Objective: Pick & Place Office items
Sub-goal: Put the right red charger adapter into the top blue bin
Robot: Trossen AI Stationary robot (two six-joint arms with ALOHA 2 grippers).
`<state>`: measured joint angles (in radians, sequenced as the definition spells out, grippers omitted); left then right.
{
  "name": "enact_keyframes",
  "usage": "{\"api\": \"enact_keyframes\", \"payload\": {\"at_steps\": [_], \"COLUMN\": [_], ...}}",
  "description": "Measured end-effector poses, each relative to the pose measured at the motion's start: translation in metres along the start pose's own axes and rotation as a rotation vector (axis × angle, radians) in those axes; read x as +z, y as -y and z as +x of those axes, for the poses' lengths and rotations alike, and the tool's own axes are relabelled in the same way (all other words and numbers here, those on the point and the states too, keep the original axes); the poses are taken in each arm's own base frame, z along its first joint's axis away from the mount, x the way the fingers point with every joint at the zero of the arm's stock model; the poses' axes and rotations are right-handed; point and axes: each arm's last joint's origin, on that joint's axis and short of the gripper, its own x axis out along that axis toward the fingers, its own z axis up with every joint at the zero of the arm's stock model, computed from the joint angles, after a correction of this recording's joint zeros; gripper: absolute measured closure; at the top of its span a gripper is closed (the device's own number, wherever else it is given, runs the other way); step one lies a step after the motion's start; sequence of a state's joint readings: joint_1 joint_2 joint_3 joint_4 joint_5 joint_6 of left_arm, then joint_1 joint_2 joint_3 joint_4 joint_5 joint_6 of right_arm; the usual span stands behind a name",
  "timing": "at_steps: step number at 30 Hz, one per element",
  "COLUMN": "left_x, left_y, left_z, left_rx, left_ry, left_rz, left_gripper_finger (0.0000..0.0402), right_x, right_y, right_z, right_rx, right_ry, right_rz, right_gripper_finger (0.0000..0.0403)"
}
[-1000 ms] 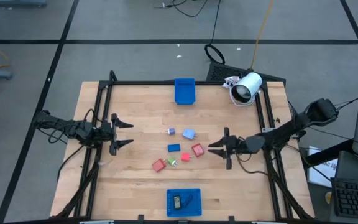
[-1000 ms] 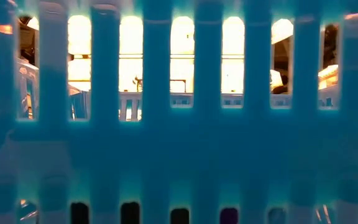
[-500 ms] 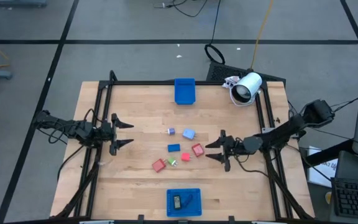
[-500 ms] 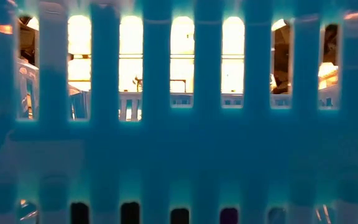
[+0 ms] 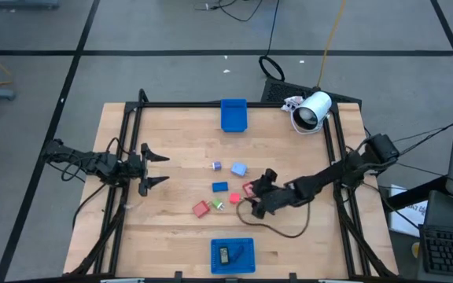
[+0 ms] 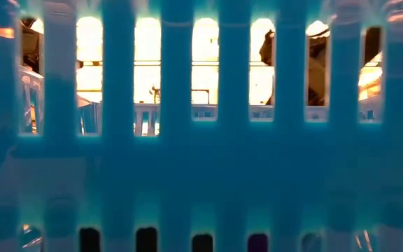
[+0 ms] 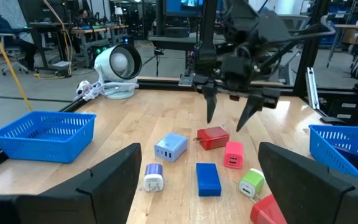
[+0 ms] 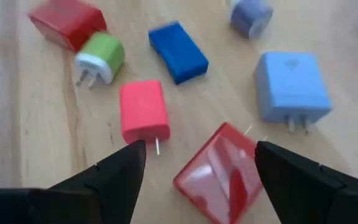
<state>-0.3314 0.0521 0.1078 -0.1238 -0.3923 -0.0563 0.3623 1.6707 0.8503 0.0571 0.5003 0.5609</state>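
The right gripper [image 5: 256, 193] stands over the middle of the table [image 5: 171, 149], toward its right side, with its two dark fingers [image 8: 110, 177] spread wide apart and nothing between them. Directly below and ahead of it lies a red charger block [image 8: 219, 173], tilted, its near corner falling in the gap between the fingers without contact. The left wrist view confirms this: the finger tips hang just above the red block [image 7: 214, 137], clear of it.

The loose office items sit in a cluster at the table's centre. Just beside the red block lies a pink charger [image 8: 143, 112] with its prongs showing. Near it are a green-and-white plug [image 8: 100, 60], a dark blue block [image 8: 178, 51], and a second red block [image 8: 67, 22] farther toward the left side. A light blue charger [image 8: 289, 86] and a small purple plug [image 8: 250, 15] lie toward the far edge of the cluster.

The left gripper [image 5: 152, 168] waits near the left edge of the table, fingers parted, holding nothing, well apart from the cluster.

One blue basket [image 5: 233, 115] rests at the middle of the far edge; another blue basket [image 5: 232, 256] sits at the near edge, holding dark pieces. A white cylindrical device [image 5: 311, 109] lies at the far right corner. The low view is filled by the slatted wall of a blue basket.
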Motion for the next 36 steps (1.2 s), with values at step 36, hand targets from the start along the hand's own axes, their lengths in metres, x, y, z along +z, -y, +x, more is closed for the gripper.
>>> {"api": "enact_keyframes", "payload": {"at_steps": [36], "left_x": [0.000], "left_y": [0.000], "left_z": [0.000], "left_rx": [0.000], "left_ry": [0.000], "left_rz": [0.000], "left_gripper_finger": [0.0085], "right_x": [0.004], "right_y": [0.035], "right_z": [0.009], "right_rx": [-0.241], "right_ry": [-0.240], "right_rz": [0.458], "right_gripper_finger": [0.0143]}}
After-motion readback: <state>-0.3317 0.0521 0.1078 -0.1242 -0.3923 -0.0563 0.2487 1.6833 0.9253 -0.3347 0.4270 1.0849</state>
